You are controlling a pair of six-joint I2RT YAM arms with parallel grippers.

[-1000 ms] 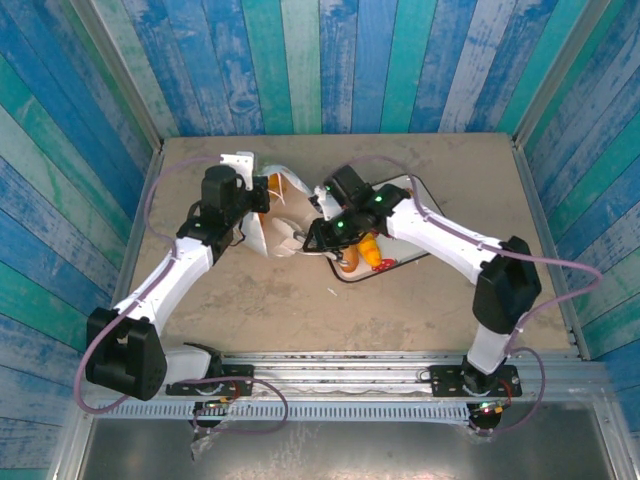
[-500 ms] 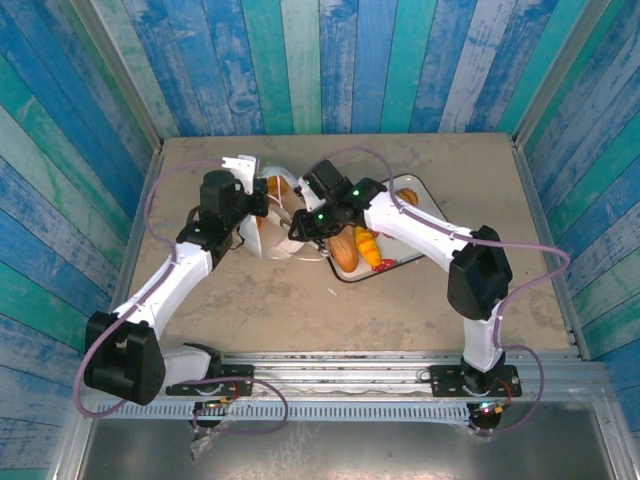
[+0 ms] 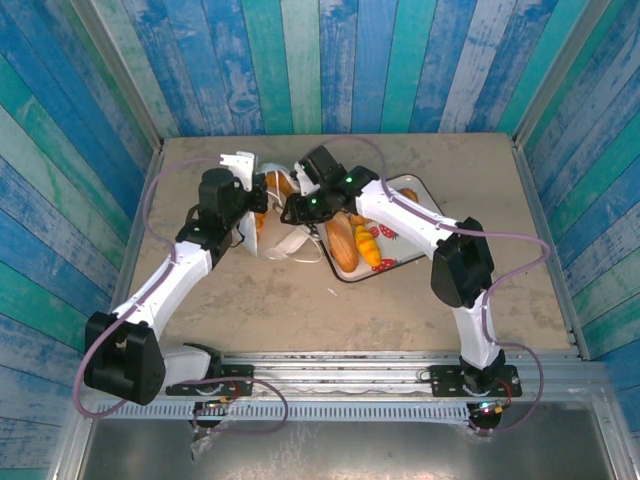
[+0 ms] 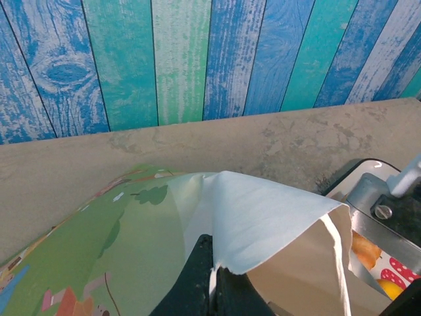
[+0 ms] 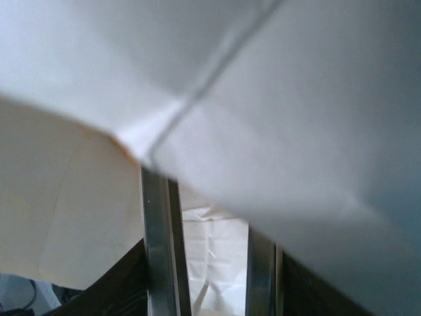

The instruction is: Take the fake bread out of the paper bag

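Over the tan desk (image 3: 250,300), the left arm (image 3: 170,275) stretches forward and the right arm (image 3: 458,268) bends back leftward, both to the creased white paper bag (image 3: 275,235). A tan oblong plastic loaf (image 3: 343,247) lies near-to-far on the white tray (image 3: 398,256) beside it. Left wrist: left pincer (image 4: 212,263) clamped on the bag's rim. Right wrist: right pincer (image 5: 205,230) apart inside it.

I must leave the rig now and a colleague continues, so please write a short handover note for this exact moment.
Left claw: shut on the rim of the paper bag, holding its mouth open.
Right claw: open, reaching into the bag, nothing between its fingers.
Done: some fake bread lies on the tray beside the bag.
Left: some orange fake bread remains inside; check the bag and take out any pieces.
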